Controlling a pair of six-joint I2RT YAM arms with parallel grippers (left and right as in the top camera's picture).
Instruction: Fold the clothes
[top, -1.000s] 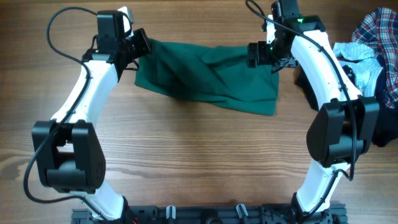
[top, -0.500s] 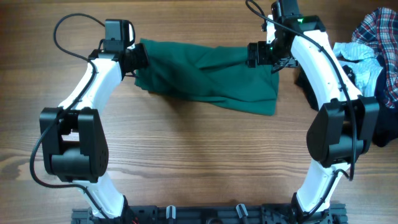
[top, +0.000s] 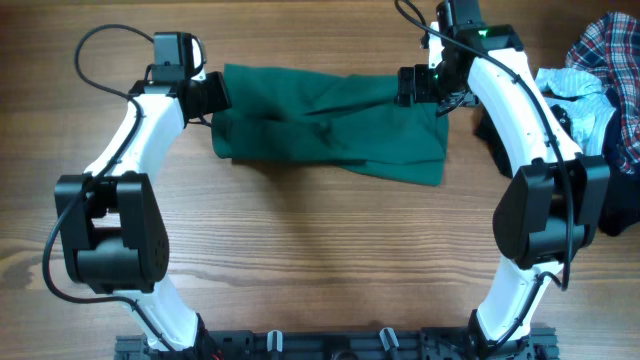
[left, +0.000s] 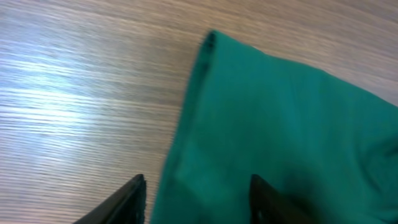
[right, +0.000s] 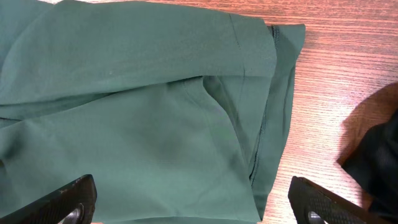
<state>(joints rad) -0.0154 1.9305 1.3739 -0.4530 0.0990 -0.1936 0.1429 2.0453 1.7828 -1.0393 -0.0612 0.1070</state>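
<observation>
Beyond desk (top: 320, 250) foreground, upper centre of frame: green garment (top: 330, 125) laid out, rumpled. Left fingers (left: 127, 199) parted at its left edge, right fingers (right: 68, 202) wide above right hem. Likely flattening step; next, pinch corners, fold over.

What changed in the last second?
The left gripper drew back toward the base, then slid left, laying the green garment's left edge flatter and squarer. Its jaws now stand open over the cloth. The right gripper, open, and the clothes pile stayed put.
</observation>
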